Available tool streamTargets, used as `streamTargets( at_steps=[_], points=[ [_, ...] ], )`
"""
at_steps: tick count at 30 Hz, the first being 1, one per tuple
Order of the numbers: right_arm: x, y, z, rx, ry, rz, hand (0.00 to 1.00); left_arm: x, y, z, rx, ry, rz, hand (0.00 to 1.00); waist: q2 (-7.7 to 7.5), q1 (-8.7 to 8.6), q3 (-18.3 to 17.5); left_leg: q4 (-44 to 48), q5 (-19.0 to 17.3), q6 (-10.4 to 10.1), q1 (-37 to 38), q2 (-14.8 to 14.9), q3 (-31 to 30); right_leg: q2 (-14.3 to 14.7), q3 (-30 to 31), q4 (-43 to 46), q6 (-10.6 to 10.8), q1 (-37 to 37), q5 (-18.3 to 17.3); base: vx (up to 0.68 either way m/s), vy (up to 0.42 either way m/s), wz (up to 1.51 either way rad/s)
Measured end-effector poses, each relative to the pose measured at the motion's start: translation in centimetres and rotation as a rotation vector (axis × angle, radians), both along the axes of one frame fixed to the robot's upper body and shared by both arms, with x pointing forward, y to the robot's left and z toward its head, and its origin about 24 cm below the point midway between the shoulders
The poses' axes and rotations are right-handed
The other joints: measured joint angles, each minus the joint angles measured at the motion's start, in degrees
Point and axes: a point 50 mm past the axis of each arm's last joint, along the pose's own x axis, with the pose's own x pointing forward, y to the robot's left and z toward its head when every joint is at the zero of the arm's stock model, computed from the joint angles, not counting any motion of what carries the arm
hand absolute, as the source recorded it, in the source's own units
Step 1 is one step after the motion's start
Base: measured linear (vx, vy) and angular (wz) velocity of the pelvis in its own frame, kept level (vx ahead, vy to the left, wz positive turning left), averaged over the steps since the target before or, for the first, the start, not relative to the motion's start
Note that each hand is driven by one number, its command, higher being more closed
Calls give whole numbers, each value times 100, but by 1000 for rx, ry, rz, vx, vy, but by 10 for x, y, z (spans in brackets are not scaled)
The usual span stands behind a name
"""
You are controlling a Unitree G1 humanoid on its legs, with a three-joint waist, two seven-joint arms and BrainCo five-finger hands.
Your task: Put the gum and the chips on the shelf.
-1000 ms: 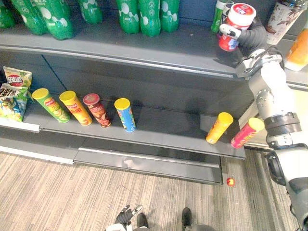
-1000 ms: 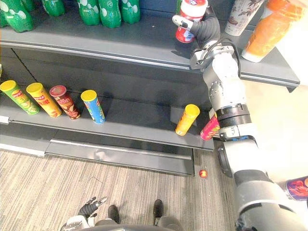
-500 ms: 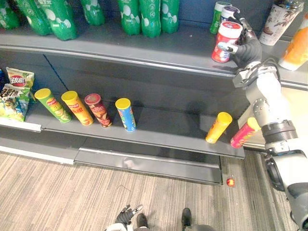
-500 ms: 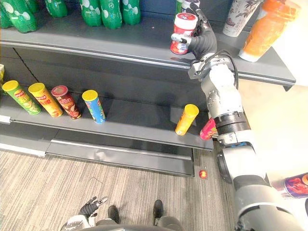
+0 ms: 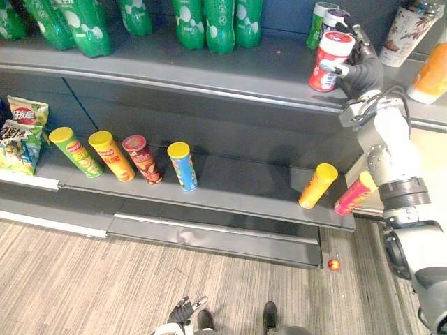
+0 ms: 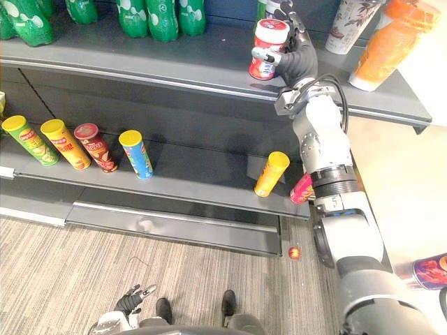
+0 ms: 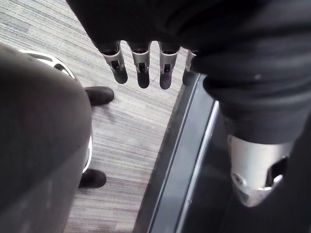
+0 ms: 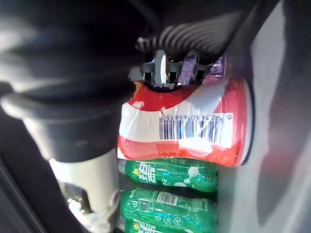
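The red gum jar (image 5: pixel 328 63) with a white lid stands near the front edge of the top shelf (image 5: pixel 209 70). My right hand (image 5: pixel 364 68) is around it: the thumb lies across the jar's front, and the fingers (image 6: pixel 290 14) stand straight up behind the lid. The jar (image 8: pixel 194 131) sits close against that hand in the right wrist view. On the middle shelf a yellow chips can (image 5: pixel 318 185) and a pink chips can (image 5: pixel 357 192) lean at the right end. My left hand (image 5: pixel 183 312) hangs low over the floor, its fingers (image 7: pixel 141 68) straight.
Green bottles (image 5: pixel 216 21) stand on the left of the top shelf, and two small jars (image 5: pixel 323 15) stand behind the gum. A paper cup (image 5: pixel 407 28) and an orange bottle (image 5: pixel 433 70) are further right. Several more chips cans (image 5: pixel 143 159) and snack bags (image 5: pixel 21 136) fill the middle shelf's left. A small red ball (image 5: pixel 334 264) lies on the floor.
The right hand has brought the gum jar down from above the shelf onto its surface. Its fingers have straightened behind the jar.
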Motion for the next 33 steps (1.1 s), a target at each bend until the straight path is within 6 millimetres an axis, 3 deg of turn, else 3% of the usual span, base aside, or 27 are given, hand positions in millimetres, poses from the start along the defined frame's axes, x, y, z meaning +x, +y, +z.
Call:
streamTargets(
  at_steps=[6,12,16,21,24,31,33],
  points=[
    [-3,-17,0,5,-26,-162,0,0,0,0,10,-1,9,0,-2,9,-1,0,4,1,0,0,-31,-2,-35,-7,0,20,0,0,0,1],
    [-22,-32,24,58,-177,-291,0,0,1,0,14,0,19,0,-2,3,-1,0,3,0,39,5,-66,-2,-86,-29,-3,94,2,0,0,3],
    [-36,-28,41,44,-291,-305,0,-1,1,0,18,1,21,0,-2,1,-1,0,3,-1,47,6,-64,-2,-86,-26,-2,100,1,0,0,0],
    [-61,-9,57,58,-460,-244,0,0,2,0,33,3,19,0,-6,2,-3,0,3,-1,54,6,-61,-2,-86,-25,2,106,-1,0,0,0],
    [-73,14,46,33,-509,-132,0,0,2,0,44,5,20,0,-19,3,-12,0,0,-4,56,6,-60,-3,-86,-25,2,109,-2,0,0,0],
    [-94,94,-32,-46,-330,308,0,0,2,1,62,3,3,0,-39,4,-23,1,-7,-11,62,6,-35,-3,-59,-14,6,99,-5,0,0,0],
    [-102,110,-46,-48,-294,401,0,0,3,1,64,2,4,0,-55,6,-28,1,-10,-14,61,6,-24,-3,-43,-7,6,89,-5,0,0,-3]
  ],
)
